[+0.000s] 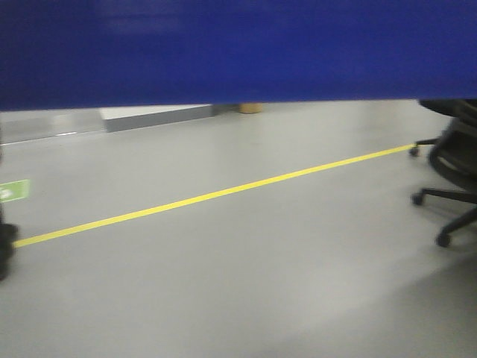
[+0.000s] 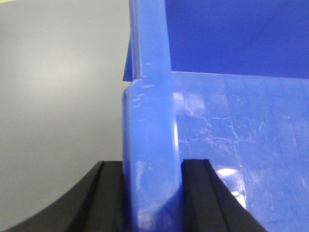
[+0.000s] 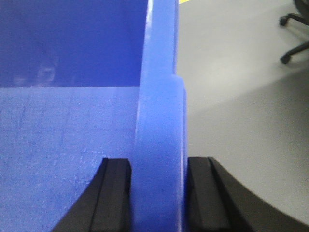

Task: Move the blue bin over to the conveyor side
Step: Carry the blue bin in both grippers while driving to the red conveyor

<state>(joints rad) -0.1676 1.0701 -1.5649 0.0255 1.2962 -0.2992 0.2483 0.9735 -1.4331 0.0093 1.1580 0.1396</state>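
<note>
Clamping the large glossy blue plastic bin [image 1: 223, 45] by its thick rim, the left pincer [image 2: 153, 193] is gripping its left wall and the right pincer [image 3: 159, 193] its right wall; the bin is hanging above the thin yellow line [image 1: 223, 192] on the grey floor [image 1: 261, 291].

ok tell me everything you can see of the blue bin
The blue bin is glossy blue plastic with a thick rounded rim and a scuffed, bare inner floor. It fills the top of the front view, held above the grey floor. The left gripper and right gripper each clamp a wall, one finger inside, one outside.
</note>
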